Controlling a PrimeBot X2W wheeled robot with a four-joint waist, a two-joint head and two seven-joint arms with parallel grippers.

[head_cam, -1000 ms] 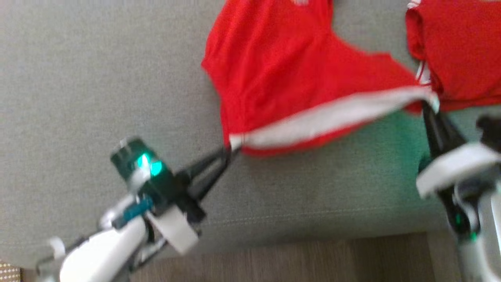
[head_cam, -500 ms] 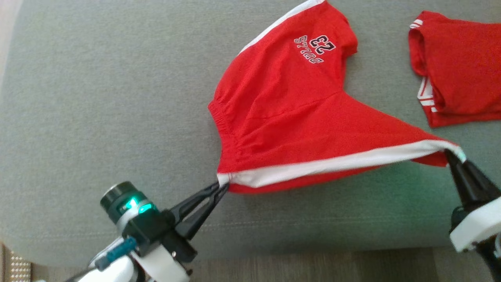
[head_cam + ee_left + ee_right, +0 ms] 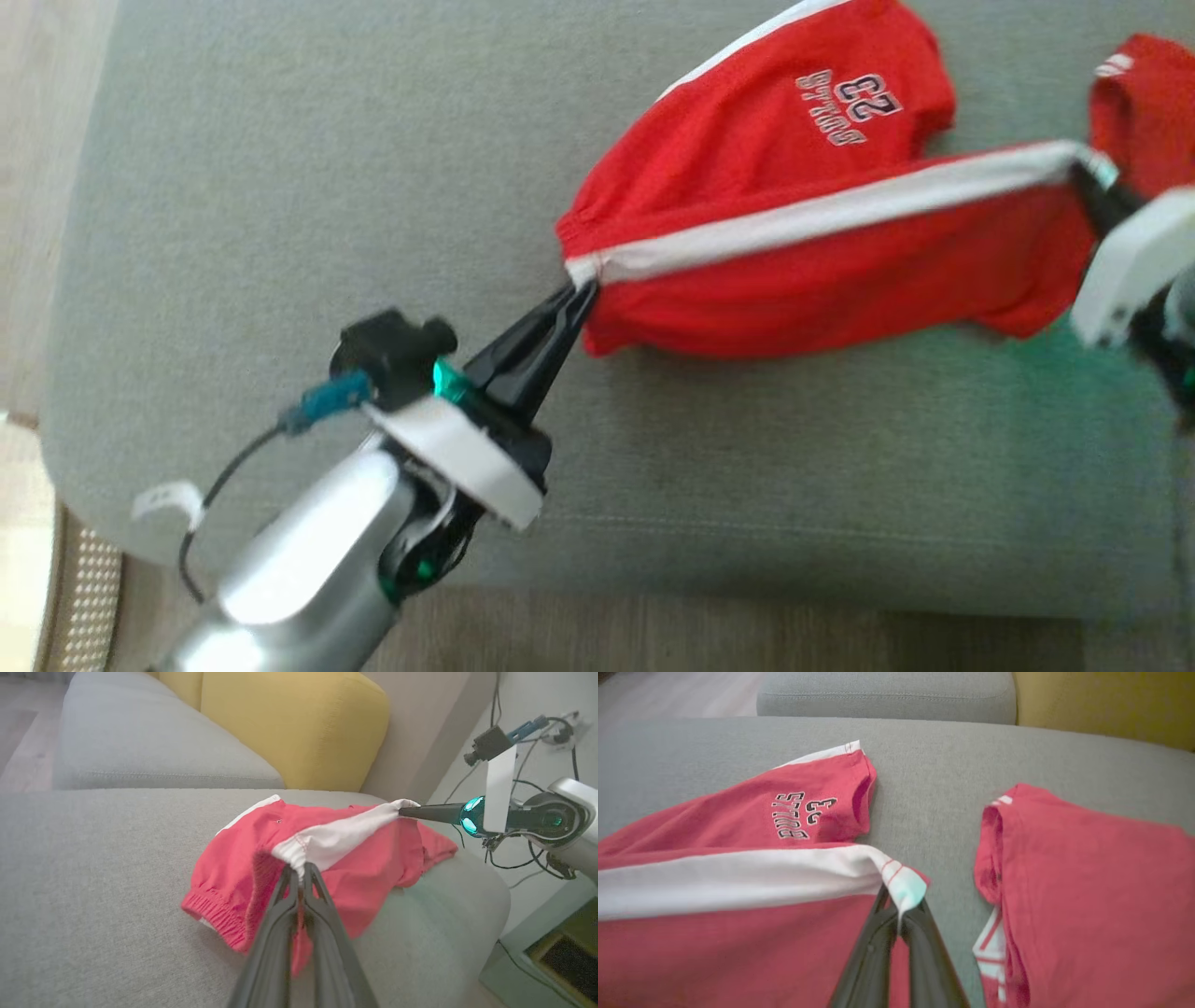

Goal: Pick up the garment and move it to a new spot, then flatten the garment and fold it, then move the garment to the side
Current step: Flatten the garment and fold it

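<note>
Red shorts (image 3: 803, 233) hang stretched between my two grippers over the grey sofa seat (image 3: 280, 187). The leg with the printed number rests on the cushion at about twelve o'clock of the cloth. My left gripper (image 3: 579, 289), at eight o'clock of the cloth, has its fingers pinched together on the waistband end of the white stripe (image 3: 822, 219). My right gripper (image 3: 1085, 175), at three o'clock, is likewise clamped on the hem end. Each bite looks thin, so I judge a hard pull apart could slip a corner free and let the cloth sag into creases. A second red garment (image 3: 1144, 103) lies just beside my right gripper, at its one o'clock. Swinging that way could snag or drag it.
</note>
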